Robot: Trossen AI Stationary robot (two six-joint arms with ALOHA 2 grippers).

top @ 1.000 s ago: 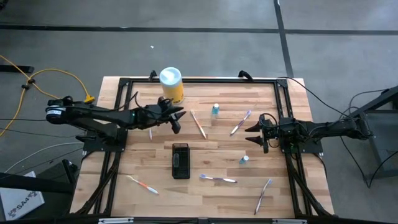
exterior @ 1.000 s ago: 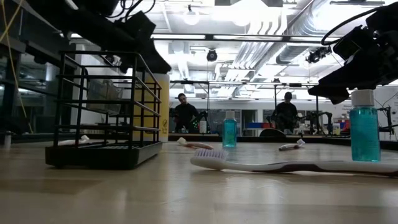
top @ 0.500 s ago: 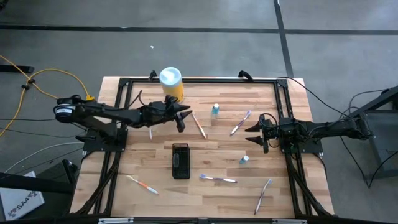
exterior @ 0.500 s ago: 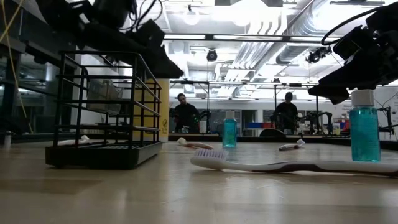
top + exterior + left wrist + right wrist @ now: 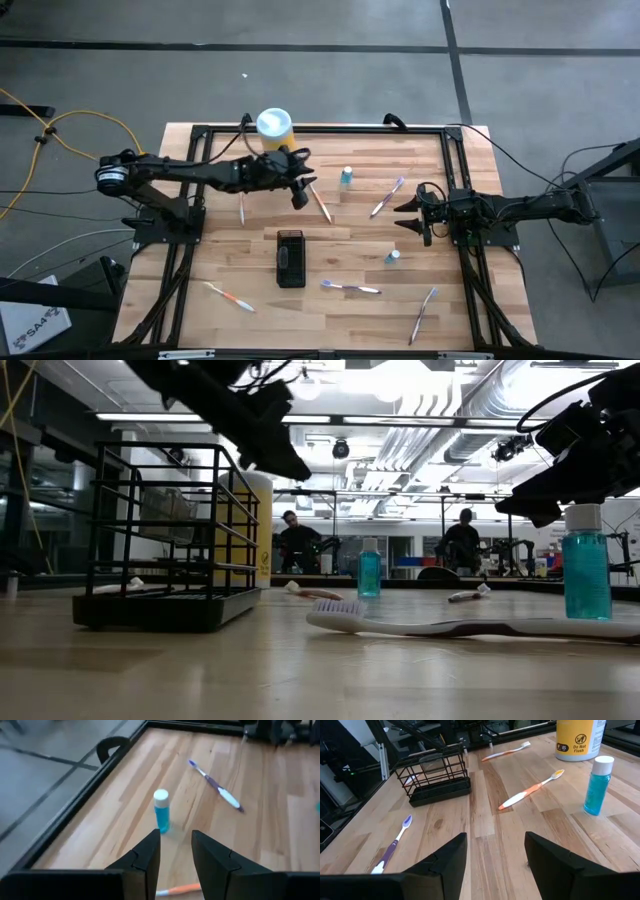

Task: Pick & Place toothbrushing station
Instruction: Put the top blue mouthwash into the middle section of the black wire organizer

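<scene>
I'm seeing the wooden table (image 5: 360,310), lab room behind. The left claw (image 5: 300,196), fingers narrowly apart, is hovering beyond the toothbrushing station (image 5: 290,258); the right claw (image 5: 408,216) is waiting spread open.

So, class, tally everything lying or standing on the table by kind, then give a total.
Toothbrushes: 6
Blue bottles: 2
Yellow canister: 1
Black wire rack: 1
Total: 10
</scene>
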